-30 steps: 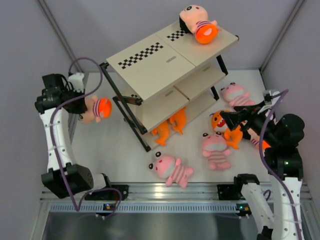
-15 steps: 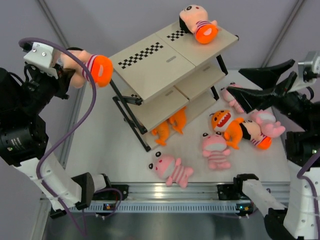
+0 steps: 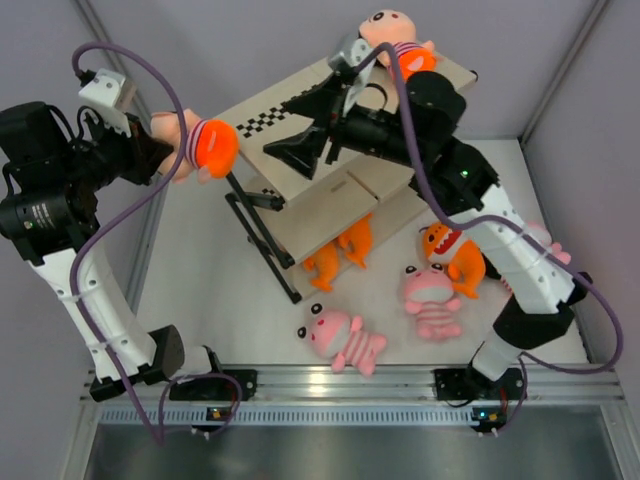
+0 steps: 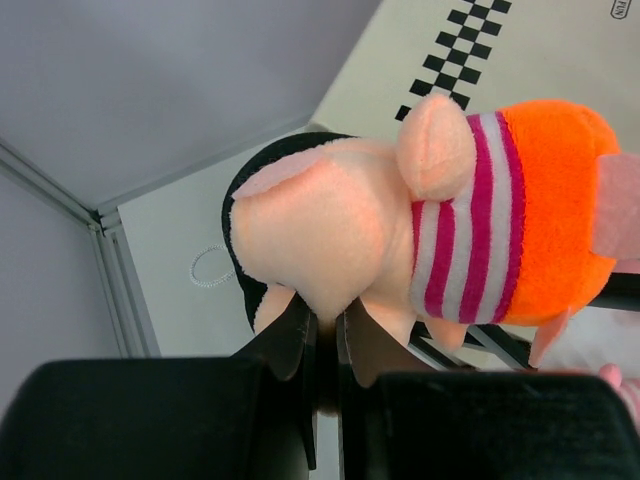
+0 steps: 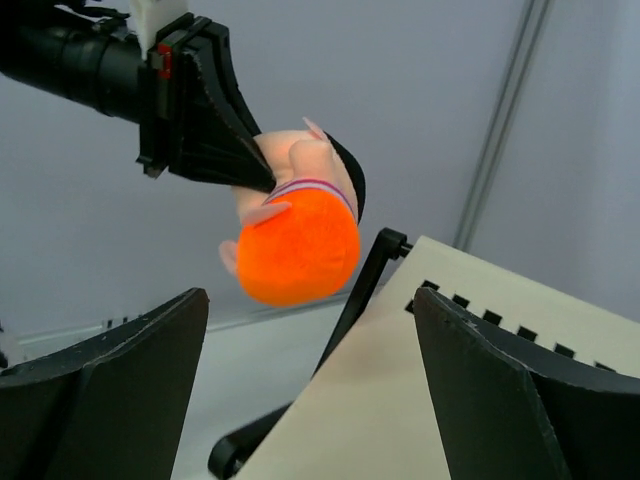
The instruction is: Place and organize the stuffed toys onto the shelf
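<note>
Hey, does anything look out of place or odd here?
Two orange toys poke out a little over the front edge of the shelf's lowest board. The shelf itself sits skewed to the table's edges.

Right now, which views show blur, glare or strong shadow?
Top external view: sharp, evenly lit, no glare on the shelf, only faint shadows. Left wrist view: the doll is clear, the left gripper at the bottom edge is dark and blurred. Right wrist view: the fingers of the right gripper are dark and slightly soft, the doll beyond them sharper.
</note>
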Action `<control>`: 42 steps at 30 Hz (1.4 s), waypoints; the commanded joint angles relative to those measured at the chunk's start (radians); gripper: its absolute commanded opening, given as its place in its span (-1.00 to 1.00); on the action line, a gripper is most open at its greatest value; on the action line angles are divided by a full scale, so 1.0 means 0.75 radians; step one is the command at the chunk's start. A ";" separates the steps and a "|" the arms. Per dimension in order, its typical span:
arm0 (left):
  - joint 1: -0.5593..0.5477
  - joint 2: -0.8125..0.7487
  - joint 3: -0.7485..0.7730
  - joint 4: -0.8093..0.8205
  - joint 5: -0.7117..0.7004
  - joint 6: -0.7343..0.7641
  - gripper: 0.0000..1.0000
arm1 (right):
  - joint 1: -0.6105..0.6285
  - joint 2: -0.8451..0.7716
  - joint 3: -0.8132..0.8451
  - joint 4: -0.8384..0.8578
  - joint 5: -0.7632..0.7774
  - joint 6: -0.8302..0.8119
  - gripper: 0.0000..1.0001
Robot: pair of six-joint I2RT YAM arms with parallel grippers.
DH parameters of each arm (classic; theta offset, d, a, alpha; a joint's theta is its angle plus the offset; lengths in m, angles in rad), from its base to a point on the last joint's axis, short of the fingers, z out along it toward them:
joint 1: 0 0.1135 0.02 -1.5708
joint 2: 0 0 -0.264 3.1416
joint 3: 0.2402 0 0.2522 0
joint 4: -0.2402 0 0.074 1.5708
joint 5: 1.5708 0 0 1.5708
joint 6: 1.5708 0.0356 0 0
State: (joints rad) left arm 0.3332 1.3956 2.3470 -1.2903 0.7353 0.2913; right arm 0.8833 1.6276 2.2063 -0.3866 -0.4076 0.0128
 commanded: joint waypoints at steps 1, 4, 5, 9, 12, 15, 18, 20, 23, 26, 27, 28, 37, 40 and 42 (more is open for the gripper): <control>0.006 -0.061 -0.024 0.021 0.048 0.029 -1.00 | 0.066 0.108 0.199 0.127 0.079 0.027 0.68; 0.006 -0.063 -0.033 0.021 0.065 0.031 -1.00 | 0.094 0.186 0.206 0.229 0.104 0.087 0.68; 0.006 -0.063 -0.037 0.021 0.069 0.031 -1.00 | 0.101 0.202 0.206 0.245 0.100 0.103 0.68; 0.006 -0.067 -0.039 0.021 0.083 0.029 -1.00 | 0.117 0.278 0.200 0.272 0.085 0.183 0.62; 0.006 -0.063 -0.039 0.021 0.085 0.029 -1.00 | 0.125 0.309 0.143 0.354 -0.004 0.253 0.54; 0.004 -0.069 -0.049 0.021 0.083 0.031 -1.00 | 0.139 0.345 0.169 0.358 -0.017 0.286 0.30; 0.004 -0.079 -0.059 0.019 0.089 0.037 -1.00 | 0.146 0.352 0.167 0.342 0.075 0.308 -0.38; 0.006 -0.088 -0.065 0.021 0.081 0.043 -1.00 | 0.146 0.346 0.153 0.333 0.100 0.310 -0.65; 0.006 -0.092 -0.065 0.019 0.065 0.041 -0.96 | 0.146 0.303 0.084 0.362 0.149 0.347 -1.00; 0.006 -0.100 -0.070 0.037 0.022 0.027 0.27 | 0.119 0.197 -0.070 0.503 0.200 0.457 -1.00; 0.006 -0.106 -0.074 0.043 0.006 0.021 0.43 | 0.105 0.140 -0.104 0.606 0.214 0.486 -1.00; 0.006 -0.118 -0.076 0.051 -0.009 0.017 0.56 | 0.074 0.113 -0.160 0.638 0.247 0.531 -1.00; 0.006 -0.137 -0.121 0.074 -0.158 -0.012 0.96 | -0.148 -0.282 -0.695 0.859 0.625 0.713 -1.00; 0.006 -0.143 -0.141 0.076 -0.150 -0.004 0.96 | -0.226 -0.360 -0.832 0.882 0.705 0.780 -1.00; 0.006 -0.145 -0.145 0.074 -0.148 0.000 0.96 | -0.247 -0.386 -0.892 0.892 0.754 0.799 -1.00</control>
State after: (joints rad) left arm 0.3351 1.2961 2.2490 -1.2797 0.6334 0.2901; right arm 0.7204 1.3689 1.5925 0.1848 0.0494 0.5400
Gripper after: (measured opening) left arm 0.982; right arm 0.021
